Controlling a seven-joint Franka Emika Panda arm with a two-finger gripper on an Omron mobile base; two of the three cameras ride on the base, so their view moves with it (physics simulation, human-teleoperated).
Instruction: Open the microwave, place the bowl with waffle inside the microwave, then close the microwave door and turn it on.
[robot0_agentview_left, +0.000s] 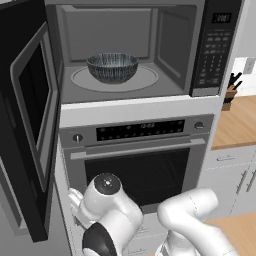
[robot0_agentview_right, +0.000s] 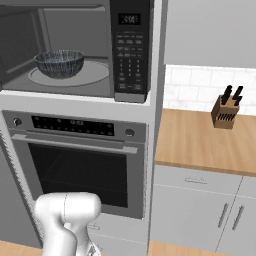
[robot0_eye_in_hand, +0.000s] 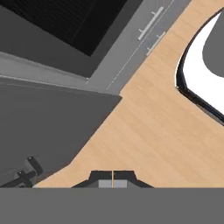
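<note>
The gripper hangs low over the wooden floor, its two tips pressed together with nothing between them. Behind it is the oven. Above the oven, the microwave has its door swung wide to the left, and the bowl sits on the turntable inside.

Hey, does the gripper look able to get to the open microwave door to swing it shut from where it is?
Probably yes. The microwave door stands wide open with nothing in front of it. The gripper, shut, sits low facing the floor, so the arm must rise first.
</note>
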